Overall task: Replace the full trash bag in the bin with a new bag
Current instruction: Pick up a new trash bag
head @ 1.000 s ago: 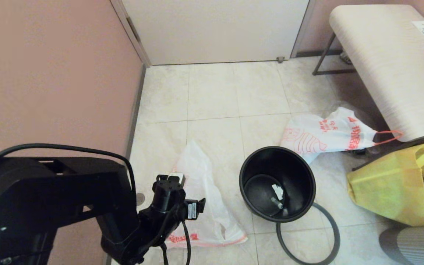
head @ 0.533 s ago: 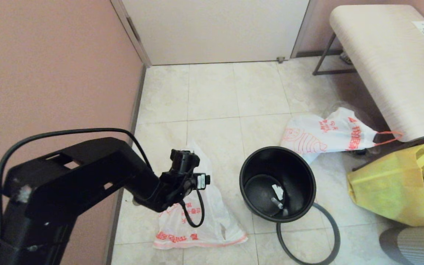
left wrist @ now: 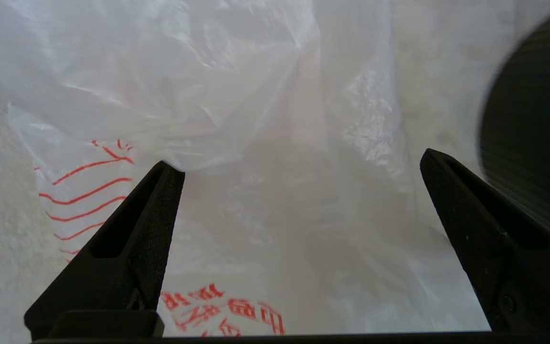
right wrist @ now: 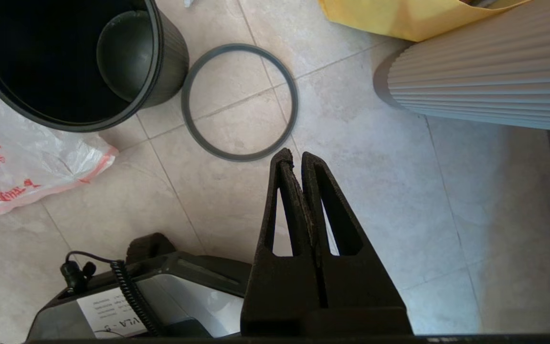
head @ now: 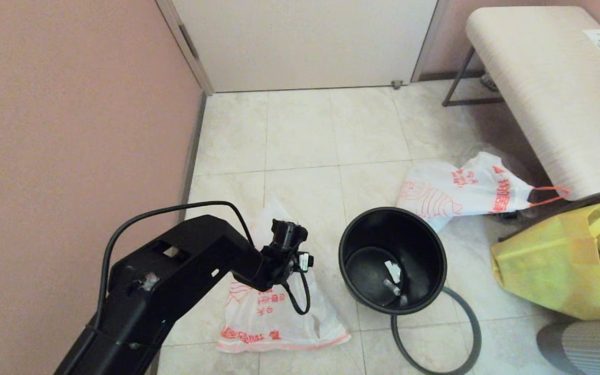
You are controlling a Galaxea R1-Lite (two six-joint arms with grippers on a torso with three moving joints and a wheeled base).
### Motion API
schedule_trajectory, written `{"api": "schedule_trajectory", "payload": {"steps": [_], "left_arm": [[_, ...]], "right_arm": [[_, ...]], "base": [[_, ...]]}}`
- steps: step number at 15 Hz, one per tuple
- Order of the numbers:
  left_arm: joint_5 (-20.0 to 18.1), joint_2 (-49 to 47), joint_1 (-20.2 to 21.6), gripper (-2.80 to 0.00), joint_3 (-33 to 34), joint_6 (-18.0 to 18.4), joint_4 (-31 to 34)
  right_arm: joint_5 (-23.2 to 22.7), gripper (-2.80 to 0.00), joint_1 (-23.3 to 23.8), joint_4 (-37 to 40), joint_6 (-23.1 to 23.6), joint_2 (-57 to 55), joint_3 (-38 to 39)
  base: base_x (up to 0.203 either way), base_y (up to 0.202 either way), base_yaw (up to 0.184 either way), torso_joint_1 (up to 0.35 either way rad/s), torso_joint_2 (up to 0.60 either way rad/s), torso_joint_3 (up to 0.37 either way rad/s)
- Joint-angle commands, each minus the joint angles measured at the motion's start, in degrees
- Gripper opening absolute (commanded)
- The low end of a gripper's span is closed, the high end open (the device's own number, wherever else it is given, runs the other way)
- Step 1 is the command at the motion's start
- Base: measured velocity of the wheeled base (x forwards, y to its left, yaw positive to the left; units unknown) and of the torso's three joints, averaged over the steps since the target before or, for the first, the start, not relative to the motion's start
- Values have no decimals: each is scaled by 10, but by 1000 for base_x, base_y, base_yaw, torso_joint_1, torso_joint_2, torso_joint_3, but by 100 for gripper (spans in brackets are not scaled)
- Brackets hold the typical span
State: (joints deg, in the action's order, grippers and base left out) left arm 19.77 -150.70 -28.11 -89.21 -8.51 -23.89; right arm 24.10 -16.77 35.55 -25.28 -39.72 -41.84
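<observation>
The left end effector [left wrist: 299, 162] hangs spread wide over the flat new bag [head: 279, 307] on the floor, just beside the unlined bin [head: 392, 260]. Fetching the new bag looks to be the step; next it must descend and pinch the thin film. The right end effector [right wrist: 298, 160], pressed together, idles near the loose hoop [right wrist: 239, 101].

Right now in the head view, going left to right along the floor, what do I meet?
Left gripper open over the flat new bag → bin → grey hoop → yellow bag.
</observation>
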Motion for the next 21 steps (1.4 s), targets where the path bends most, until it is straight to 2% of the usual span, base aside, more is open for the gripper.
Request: {"api": "schedule_trajectory", "payload": {"steps": [1,2,3,8,10,12,14,17,18,19,21], "left_arm": [[4,-36,-3,0,-34,-1,15],[7,-44,-2,0,-49,-2,38],[14,-47,0,-280,-52,-3,41],[20,-26,14,-280,-31,-3,43],[31,19,20,-280,12,-8,49],[42,113,21,-280,83,-39,89],[41,226,23,-280,147,-73,155],[15,406,17,-280,216,-96,251],[8,467,4,-280,225,-100,308],[1,519,-20,-280,226,-103,393],[-11,585,-104,-280,189,-108,597]], "right_arm": [[1,-280,0,1,-1,1,-1],[1,-280,-1,-6,0,-2,-1],[0,-280,-1,-13,0,-5,-1],[-16,-280,-1,-23,1,-11,2],[-15,-280,-1,-23,1,-10,2],[-16,-280,-1,-23,0,-12,2],[-16,-280,-1,-24,-3,-14,7],[-15,-280,1,-24,-4,-11,16],[-14,-280,2,-24,-4,-13,17],[-13,-280,2,-25,-5,-16,19],[-14,-280,2,-53,-4,-38,22]], "base": [[0,0,0,0,0,0],[0,0,0,0,0,0],[0,0,0,0,0,0],[0,0,0,0,0,0],[0,0,0,0,0,0],[0,0,0,0,0,0],[0,0,0,0,0,0],[0,0,0,0,0,0],[0,0,0,0,0,0],[0,0,0,0,0,0],[0,0,0,0,0,0]]}}
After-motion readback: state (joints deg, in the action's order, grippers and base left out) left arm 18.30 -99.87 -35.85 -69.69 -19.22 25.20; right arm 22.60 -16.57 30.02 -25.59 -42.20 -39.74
